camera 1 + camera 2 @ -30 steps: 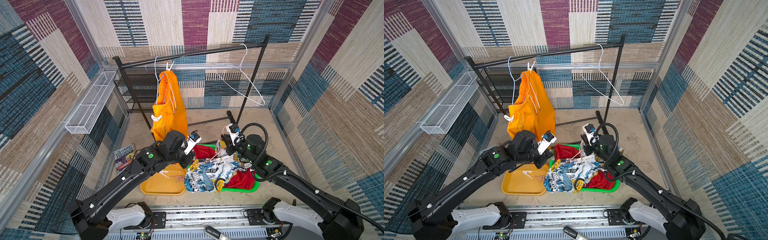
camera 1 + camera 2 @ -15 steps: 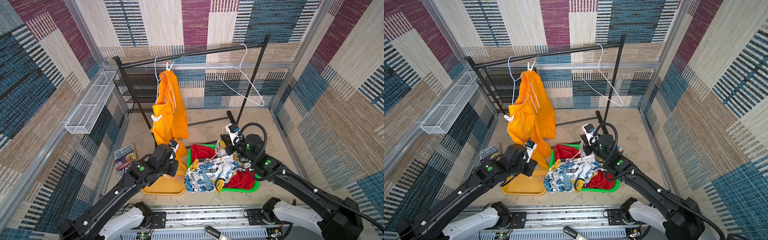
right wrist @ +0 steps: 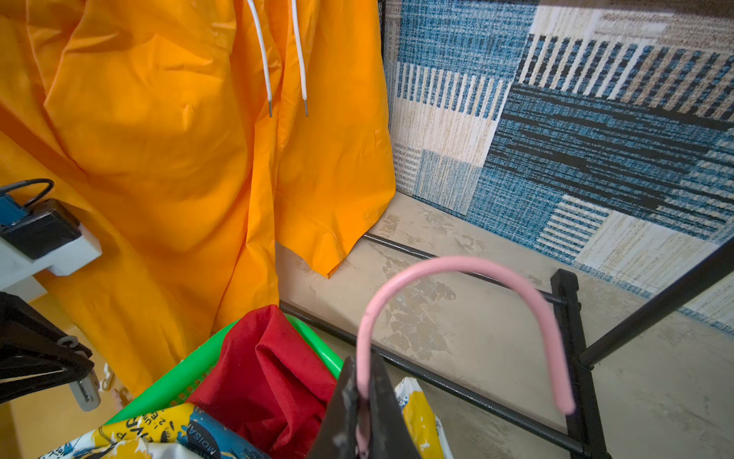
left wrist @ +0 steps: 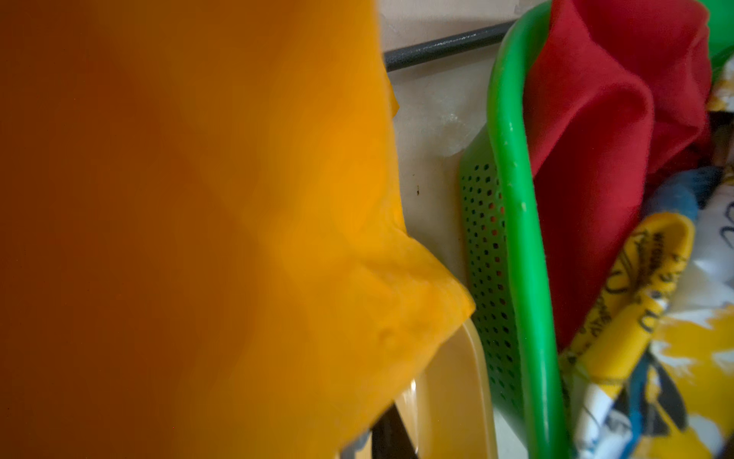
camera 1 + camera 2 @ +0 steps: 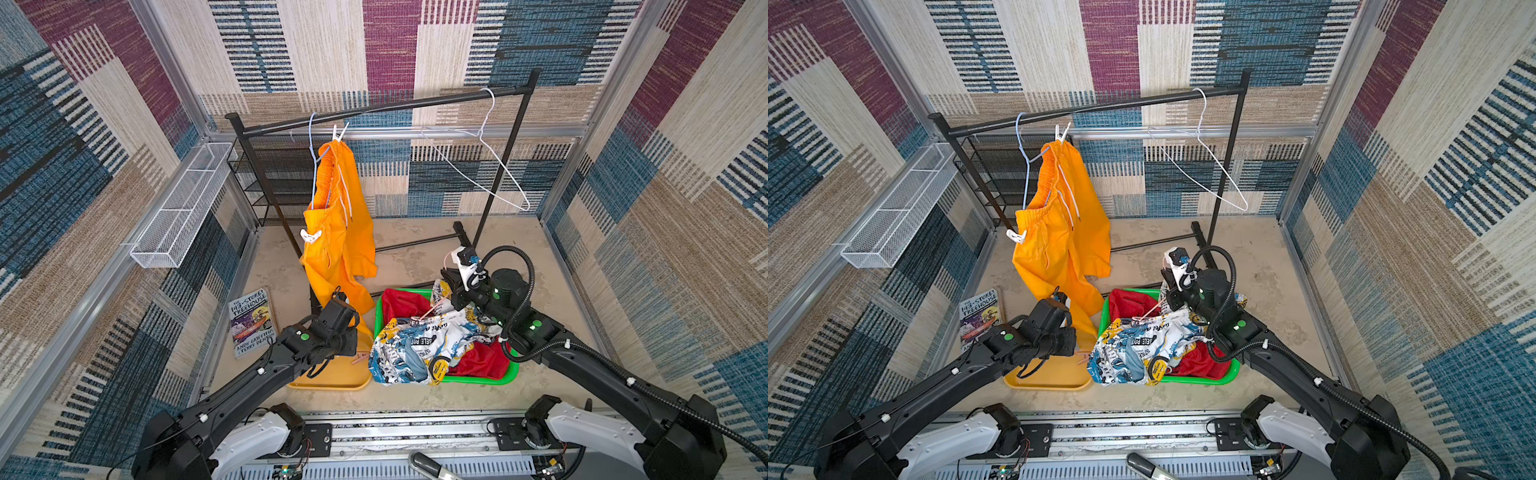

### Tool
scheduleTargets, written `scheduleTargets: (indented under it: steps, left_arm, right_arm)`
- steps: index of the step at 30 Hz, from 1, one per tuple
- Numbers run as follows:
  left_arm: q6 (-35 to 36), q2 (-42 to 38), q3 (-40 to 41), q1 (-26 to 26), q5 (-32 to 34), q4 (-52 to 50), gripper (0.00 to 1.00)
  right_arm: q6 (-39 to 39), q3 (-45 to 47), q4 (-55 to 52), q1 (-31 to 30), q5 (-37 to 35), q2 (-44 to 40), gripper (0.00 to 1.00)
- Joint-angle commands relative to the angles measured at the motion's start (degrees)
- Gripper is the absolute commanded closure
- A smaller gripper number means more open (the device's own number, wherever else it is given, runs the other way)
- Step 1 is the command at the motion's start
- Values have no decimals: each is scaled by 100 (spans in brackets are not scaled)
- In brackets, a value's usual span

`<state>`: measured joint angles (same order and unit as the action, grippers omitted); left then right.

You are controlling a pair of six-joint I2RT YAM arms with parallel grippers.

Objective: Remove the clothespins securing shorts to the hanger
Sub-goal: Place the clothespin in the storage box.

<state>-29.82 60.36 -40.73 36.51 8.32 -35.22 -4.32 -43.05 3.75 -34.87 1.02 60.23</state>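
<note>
Carpet-patterned walls box in a beige floor. A black rack stands along its back edge. The right gripper clamps a pink hanger. The left gripper holds a clothespin.

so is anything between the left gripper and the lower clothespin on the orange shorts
Yes, the orange shorts themselves: their hanging leg drapes beside the left gripper and fills most of its wrist view, with the lower clothespin higher up.

Orange shorts low over yellow tray; bare floor beyond basket.
</note>
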Motion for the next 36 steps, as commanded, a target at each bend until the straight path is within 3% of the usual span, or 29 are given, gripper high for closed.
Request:
scheduleTargets:
  steps: [1,15,25,30,36]
  left_arm:
    - [-279,68,123,-26,182,550,84]
    - [-610,-345,990,-88,315,1420,81]
    - [-696,-763,1454,-97,553,1722,72]
    - [-646,-1007,1660,-92,575,1943,63]
    - [-490,-1194,1685,-92,483,2022,41]
  right_arm:
    - [141,48,252,-11,94,-21,91]
    - [247,159,328,-11,235,-107,90]
    - [256,165,369,-11,275,-34,90]
    - [243,138,347,-11,272,-12,90]
    - [233,130,358,-11,291,48,90]
